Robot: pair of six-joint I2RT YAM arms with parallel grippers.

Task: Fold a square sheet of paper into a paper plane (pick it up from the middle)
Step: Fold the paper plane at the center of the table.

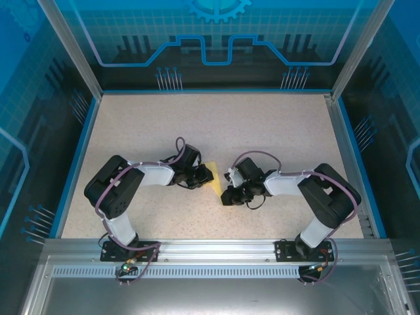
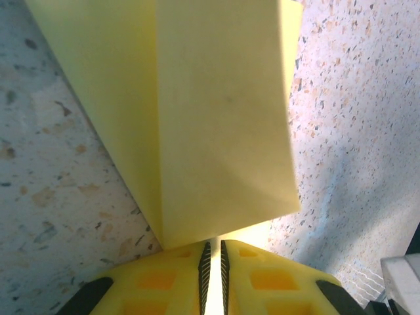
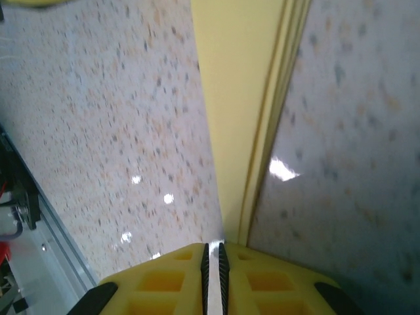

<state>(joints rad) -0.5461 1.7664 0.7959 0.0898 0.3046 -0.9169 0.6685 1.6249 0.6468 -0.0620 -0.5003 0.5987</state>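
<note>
Surface: a speckled beige table inside a blue-lit enclosure.
Near edge: an aluminium rail along the bottom of the top view carries both arm bases.
Left gripper: sits centre-left. In its wrist view the jaws at bottom centre are pressed almost together, pressing on the near edge of the paper.
Right gripper: sits centre-right, just beside the left one. Its jaws are likewise almost closed, with the paper's layered tip beside them, not between them.
Sheet of paper: pale yellow, already folded, between the two grippers at mid-table. The left wrist view shows two panels meeting at a long crease. The right wrist view shows it edge-on with several stacked layers.
Far side: glowing blue back panel.
Step in hand: probably setting or sharpening a crease while the left gripper holds the paper down and the right one runs along it.
Doing it well: keep the left gripper pressing firmly, run the right one along smoothly so the layers do not shear, and avoid pulling apart, since thin paper would likely tear.
</note>
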